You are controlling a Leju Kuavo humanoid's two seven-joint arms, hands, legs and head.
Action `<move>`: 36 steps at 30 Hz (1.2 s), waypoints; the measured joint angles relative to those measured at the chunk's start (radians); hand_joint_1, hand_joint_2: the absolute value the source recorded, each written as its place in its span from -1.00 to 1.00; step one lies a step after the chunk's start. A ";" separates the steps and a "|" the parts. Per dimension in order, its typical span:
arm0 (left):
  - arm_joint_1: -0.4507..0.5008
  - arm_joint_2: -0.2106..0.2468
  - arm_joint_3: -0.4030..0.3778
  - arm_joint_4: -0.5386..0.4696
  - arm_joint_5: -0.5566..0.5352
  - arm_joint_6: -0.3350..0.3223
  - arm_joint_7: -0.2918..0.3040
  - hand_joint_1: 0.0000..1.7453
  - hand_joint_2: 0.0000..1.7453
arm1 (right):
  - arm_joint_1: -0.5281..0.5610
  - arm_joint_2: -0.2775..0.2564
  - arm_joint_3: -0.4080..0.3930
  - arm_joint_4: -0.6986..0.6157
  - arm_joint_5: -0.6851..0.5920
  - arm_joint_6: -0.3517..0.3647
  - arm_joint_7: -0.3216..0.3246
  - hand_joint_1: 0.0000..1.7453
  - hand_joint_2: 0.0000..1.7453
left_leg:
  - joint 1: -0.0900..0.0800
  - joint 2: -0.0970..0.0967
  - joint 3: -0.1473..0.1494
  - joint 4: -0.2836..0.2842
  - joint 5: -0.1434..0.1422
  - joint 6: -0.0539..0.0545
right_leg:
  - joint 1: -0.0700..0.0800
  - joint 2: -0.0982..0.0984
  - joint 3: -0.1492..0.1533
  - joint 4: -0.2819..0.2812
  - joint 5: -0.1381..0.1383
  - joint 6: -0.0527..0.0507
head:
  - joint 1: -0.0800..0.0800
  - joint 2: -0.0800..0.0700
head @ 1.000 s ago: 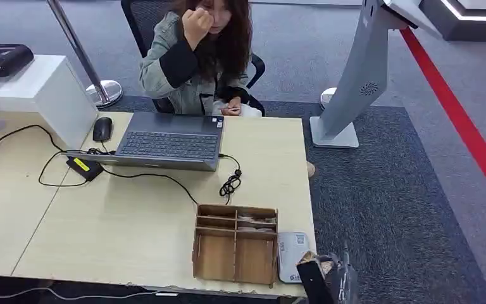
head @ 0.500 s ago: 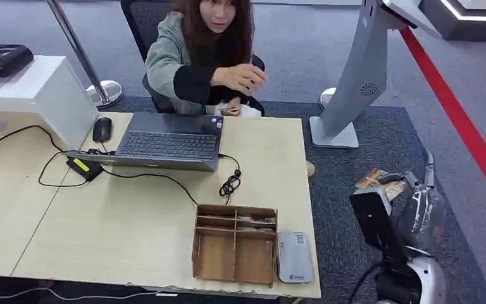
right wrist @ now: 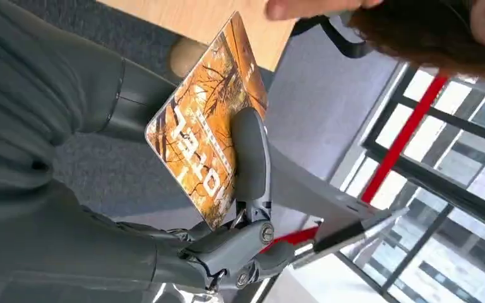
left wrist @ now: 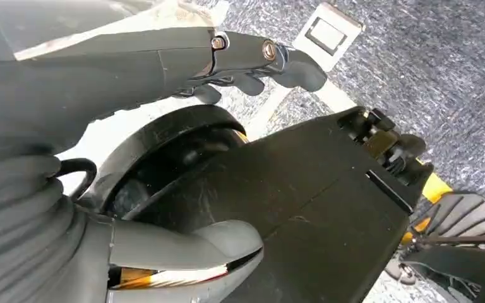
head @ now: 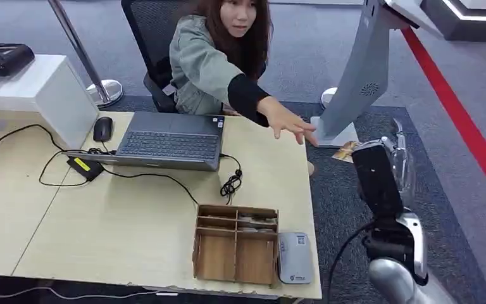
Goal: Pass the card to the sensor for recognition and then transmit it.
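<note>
- Head view: the right robot hand (head: 397, 158) is raised beside the right edge of the tabletop (head: 133, 215), out over the grey carpet (head: 380, 209), and holds the card (head: 345, 151) at its far end.
- Right wrist view: the card (right wrist: 207, 123) is orange with large white letters, pinched between the thick grey thumb and a darker finger (right wrist: 251, 154) that lies across its printed face.
- The card points towards the person (head: 218, 60) seated behind the tabletop, whose outstretched hand (head: 291, 125) is near the card but apart from it.
- The card reader (head: 293, 257) lies flat at the near right corner of the tabletop, just beside the wooden box (head: 235, 244) with compartments; the card is well apart from it.
- A laptop (head: 164, 140) sits open in front of the person, with a mouse (head: 102, 128) to its side and a coiled black cable (head: 230, 183) between it and the box.
- A grey kiosk stand (head: 354, 82) rises from the carpet behind the raised robot hand.
- Left wrist view: the left robot hand (left wrist: 252, 60) holds nothing, its fingers held out nearly straight with a gap between them and the thumb.
</note>
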 joint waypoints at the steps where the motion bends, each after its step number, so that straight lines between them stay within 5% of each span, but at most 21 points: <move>1: 0.000 0.000 -0.002 0.000 -0.003 -0.002 -0.002 -1.00 1.00 | -0.007 0.006 0.008 0.019 -0.009 -0.006 -0.009 1.00 1.00 | 0.000 0.000 0.000 0.000 0.000 0.000 | 0.000 0.000 0.000 0.000 0.000 0.000 | 0.000 0.000; 19: -0.004 0.005 -0.004 0.000 -0.024 -0.027 -0.013 -1.00 1.00 | -0.097 0.147 0.124 0.279 -0.108 -0.069 -0.118 1.00 1.00 | 0.001 -0.004 -0.001 0.000 0.001 0.000 | 0.000 -0.004 -0.001 0.000 0.000 0.000 | 0.000 0.000; 21: -0.004 0.006 -0.004 0.000 -0.027 -0.029 -0.013 -1.00 1.00 | -0.098 0.153 0.132 0.289 -0.116 -0.077 -0.125 0.40 1.00 | 0.001 -0.005 -0.001 0.000 0.001 0.000 | 0.000 -0.004 -0.001 0.000 -0.001 0.000 | 0.000 0.000; 22: -0.004 0.006 -0.004 0.000 -0.027 -0.029 -0.013 -1.00 1.00 | -0.098 0.155 0.135 0.294 -0.119 -0.080 -0.127 -1.00 1.00 | 0.001 -0.005 -0.002 0.000 0.001 0.000 | 0.000 -0.004 -0.001 0.000 -0.001 0.000 | 0.000 0.000; 36: -0.002 0.007 0.005 0.000 -0.009 -0.030 -0.005 -1.00 1.00 | -0.007 0.167 0.165 0.200 -0.045 -0.037 -0.146 -1.00 1.00 | 0.000 -0.002 0.000 0.000 0.000 0.000 | 0.001 -0.004 -0.001 -0.001 -0.001 0.000 | 0.000 0.000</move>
